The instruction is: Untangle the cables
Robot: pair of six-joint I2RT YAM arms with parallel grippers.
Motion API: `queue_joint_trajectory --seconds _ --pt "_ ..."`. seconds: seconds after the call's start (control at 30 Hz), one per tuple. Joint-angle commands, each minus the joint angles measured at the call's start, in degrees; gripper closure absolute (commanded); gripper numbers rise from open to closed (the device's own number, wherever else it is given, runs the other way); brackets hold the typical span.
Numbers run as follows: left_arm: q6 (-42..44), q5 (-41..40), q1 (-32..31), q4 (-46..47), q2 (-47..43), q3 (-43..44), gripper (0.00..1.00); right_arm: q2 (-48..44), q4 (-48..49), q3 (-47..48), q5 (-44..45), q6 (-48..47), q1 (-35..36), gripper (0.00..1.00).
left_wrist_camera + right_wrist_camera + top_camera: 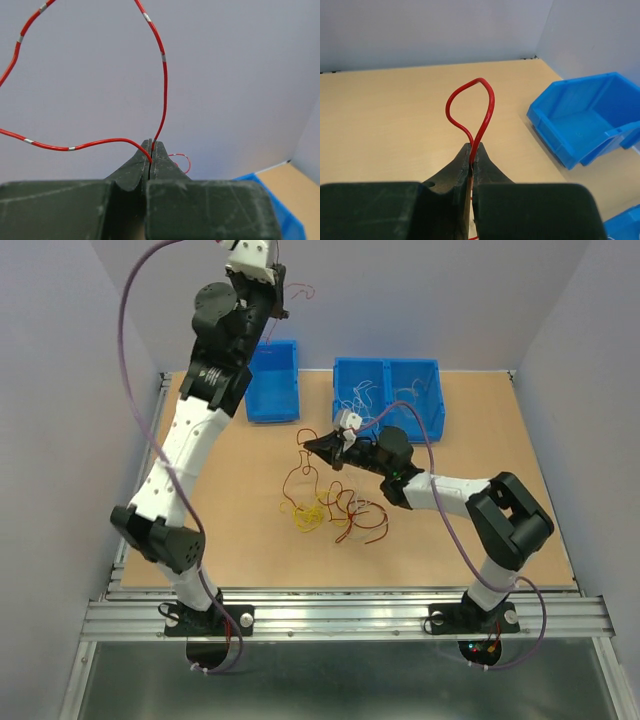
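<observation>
On the left, my left gripper (151,149) hangs raised near a small blue plastic bin (270,410), clenched on a thin red wire with silver bands (163,75). Mid-table lies the curly clump of red, yellow and white cables (330,510). Just behind it my right gripper (471,152) pinches a plain red wire loop (490,107). Rightward sits a double blue plastic bin (385,362).

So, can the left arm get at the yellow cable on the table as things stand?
Probably not yet: the left tool is shut on a red cable and raised high. The yellow cable itself lies uncovered.
</observation>
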Motion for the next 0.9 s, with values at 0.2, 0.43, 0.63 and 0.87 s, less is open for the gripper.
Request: queue_joint_trajectory --seconds 0.2,0.43,0.63,0.87 --pt "-11.59 5.31 10.87 5.97 14.58 -1.46 1.00 -11.56 -0.27 -5.61 3.10 -5.18 -0.49 0.99" --pt "-15.38 11.64 14.66 24.08 17.83 -20.80 1.00 -16.13 -1.68 -8.68 3.80 -6.33 -0.58 1.00" --pt "-16.08 13.32 16.33 27.60 21.61 -26.78 1.00 -17.98 -2.47 -9.74 3.89 -6.68 -0.58 1.00" --pt "-12.13 3.60 16.07 22.27 25.92 -24.78 1.00 -17.72 -2.74 -9.04 3.63 -6.07 -0.58 1.00"
